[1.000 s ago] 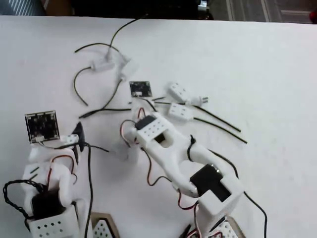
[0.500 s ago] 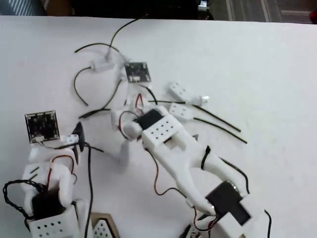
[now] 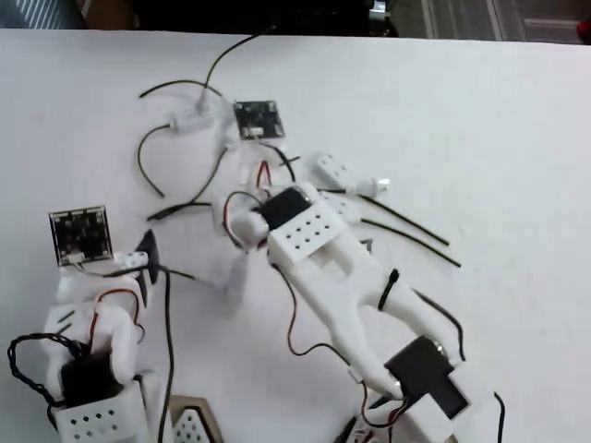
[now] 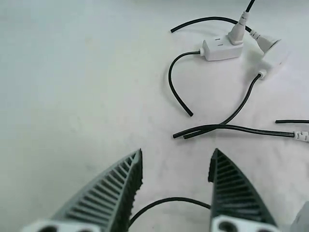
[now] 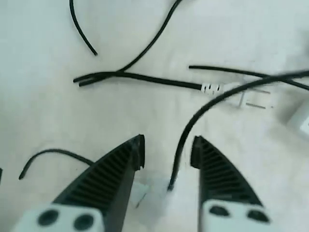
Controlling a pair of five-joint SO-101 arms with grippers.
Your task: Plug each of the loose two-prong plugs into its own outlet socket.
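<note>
High view: the left arm (image 3: 92, 323) sits at the tabletop's (image 3: 480, 111) near left corner. The right arm (image 3: 319, 245) lies extended from the near edge to mid-table, beside two free outlet blocks (image 3: 331, 170).

Left wrist view: the left gripper (image 4: 176, 162) gapes wide, empty. The far-left outlet block (image 4: 219, 49) carries one plug.

Right wrist view: the right gripper (image 5: 166, 145) is partly open, clamping nothing. A black cord (image 5: 188, 125) runs between its fingers, and a loose two-prong plug (image 5: 239, 96) lies beyond.
</note>
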